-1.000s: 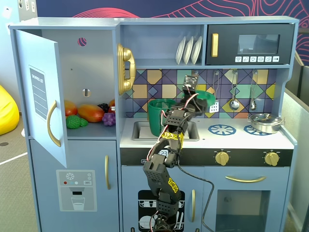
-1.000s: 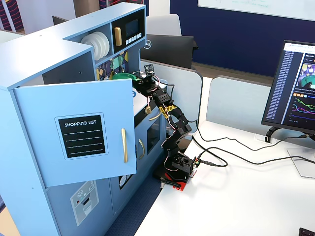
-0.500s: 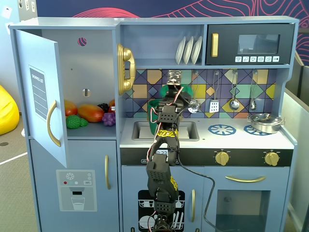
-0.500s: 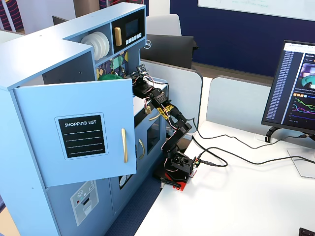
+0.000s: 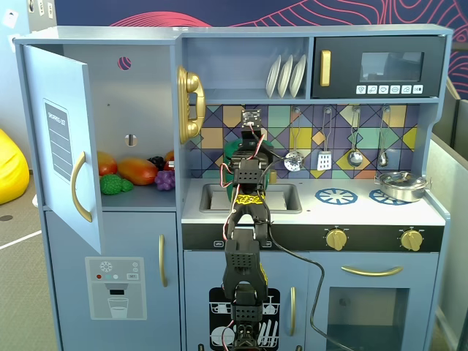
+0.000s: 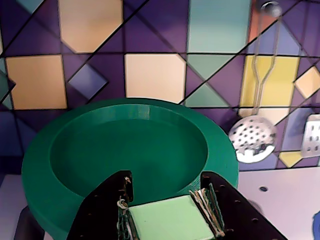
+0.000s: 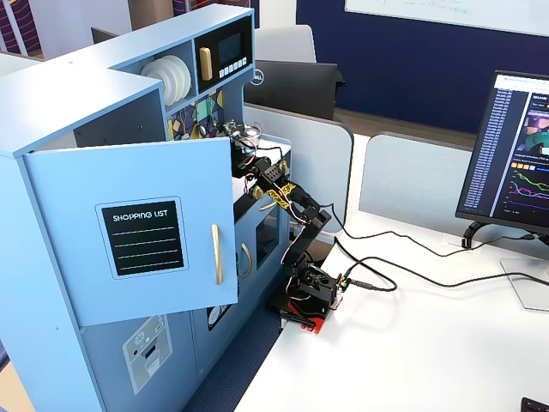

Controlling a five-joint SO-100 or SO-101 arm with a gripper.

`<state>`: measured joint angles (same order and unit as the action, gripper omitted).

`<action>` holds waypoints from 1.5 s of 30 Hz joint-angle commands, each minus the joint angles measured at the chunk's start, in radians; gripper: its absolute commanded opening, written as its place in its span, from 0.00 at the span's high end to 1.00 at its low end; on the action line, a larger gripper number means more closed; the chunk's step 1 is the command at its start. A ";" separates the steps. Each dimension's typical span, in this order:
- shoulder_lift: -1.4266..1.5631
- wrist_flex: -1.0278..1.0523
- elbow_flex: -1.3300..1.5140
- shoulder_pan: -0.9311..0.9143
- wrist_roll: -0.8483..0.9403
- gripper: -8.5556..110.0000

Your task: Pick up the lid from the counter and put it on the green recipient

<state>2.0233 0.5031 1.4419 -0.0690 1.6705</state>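
pincer point(image 6: 167, 207) clamping lid point(image 6: 130, 155) knob, wrist view only

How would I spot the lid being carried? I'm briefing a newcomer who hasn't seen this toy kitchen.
Start at the toy kitchen's tiled backsplash. In the wrist view, right in front of it, sits the lid, a round dark-green disc with a raised rim. Unlike the silver slotted spoon hanging beside it, it has a pale-green square knob clamped between the black jaws.
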 commanded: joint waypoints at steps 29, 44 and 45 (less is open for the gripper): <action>-0.041 0.025 -0.092 0.014 0.017 0.93; -0.046 -0.037 -0.067 0.006 -0.072 0.66; -0.044 -0.043 -0.067 0.006 -0.074 0.65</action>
<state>1.9328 0.5108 1.3883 -0.0537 1.6230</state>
